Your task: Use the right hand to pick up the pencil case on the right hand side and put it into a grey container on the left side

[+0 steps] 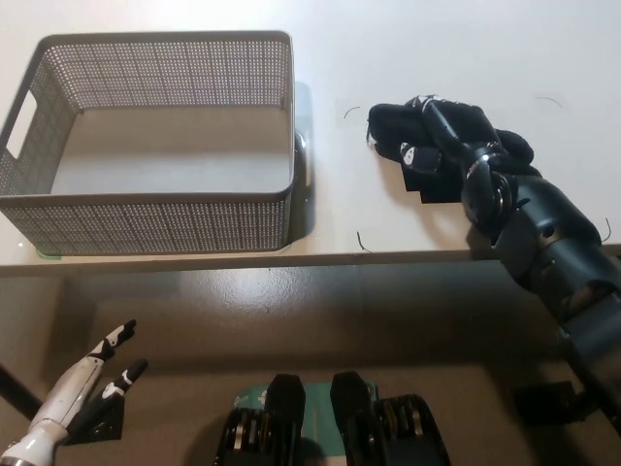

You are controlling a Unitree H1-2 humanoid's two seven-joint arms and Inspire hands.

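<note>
The black right hand (441, 146) lies over the black soft fabric pencil case (393, 126), fingers curled onto its top; whether they truly grip it cannot be told. The case rests on the pale tabletop (427, 58), right of the grey perforated rectangular plastic basket (155, 225) and apart from it. The basket's pale floor is bare. The white left hand (82, 388) hangs low at lower left, fingers spread, holding nothing.

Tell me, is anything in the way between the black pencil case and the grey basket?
Nothing lies on the table between them. Only the basket's own right wall faces the pencil case, so the right hand would have to lift it over.
</note>
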